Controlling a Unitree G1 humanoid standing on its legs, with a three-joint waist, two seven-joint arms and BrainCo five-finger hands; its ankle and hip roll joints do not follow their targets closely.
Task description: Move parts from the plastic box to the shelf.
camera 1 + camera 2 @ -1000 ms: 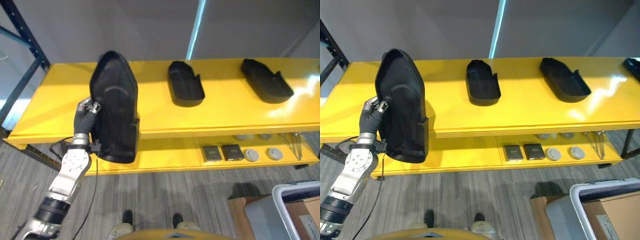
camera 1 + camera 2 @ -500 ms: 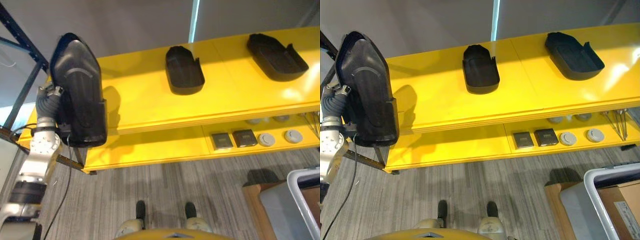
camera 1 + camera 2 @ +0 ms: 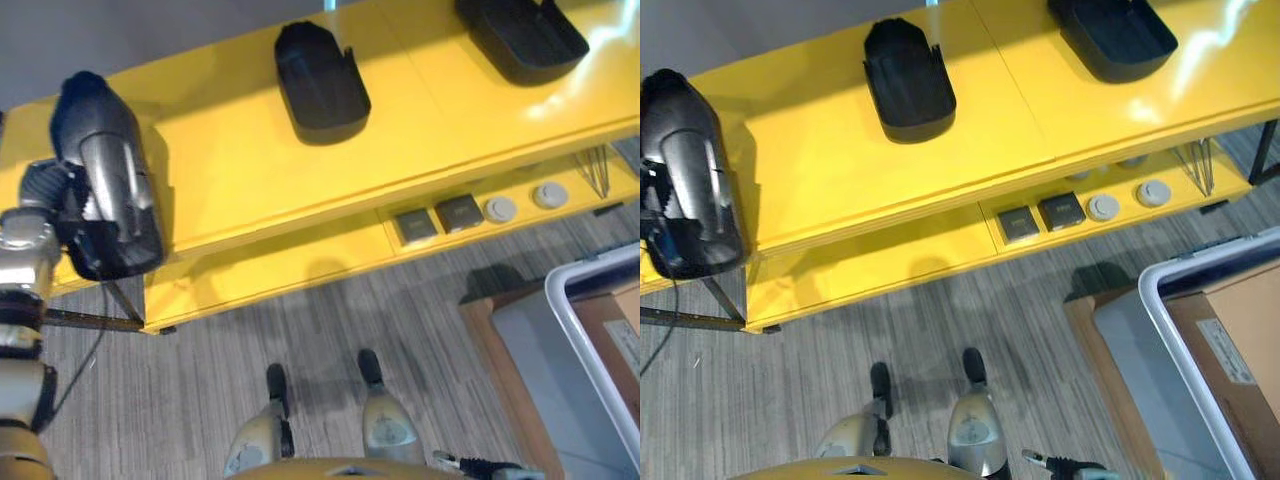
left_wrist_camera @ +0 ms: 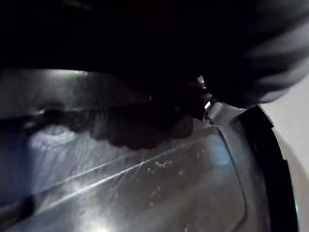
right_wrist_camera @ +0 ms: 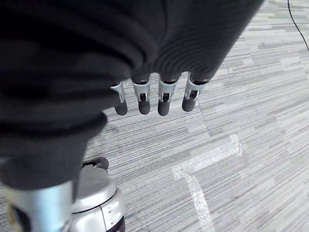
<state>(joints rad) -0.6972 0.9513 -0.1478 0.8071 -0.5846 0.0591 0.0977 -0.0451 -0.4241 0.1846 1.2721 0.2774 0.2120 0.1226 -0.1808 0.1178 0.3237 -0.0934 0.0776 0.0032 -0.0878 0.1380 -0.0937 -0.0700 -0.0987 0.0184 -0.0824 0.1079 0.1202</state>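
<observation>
Yellow shelf boards already carry two black parts: one near the middle and another further right. A third part is up at the shelf's left end, carried by the left hand, whose fingers are tucked behind it, so I cannot tell how they grip. The right hand hangs over the floor, fingers straight and holding nothing. A plastic box sits at the lower right. Setting this part down looks like what remains.
</observation>
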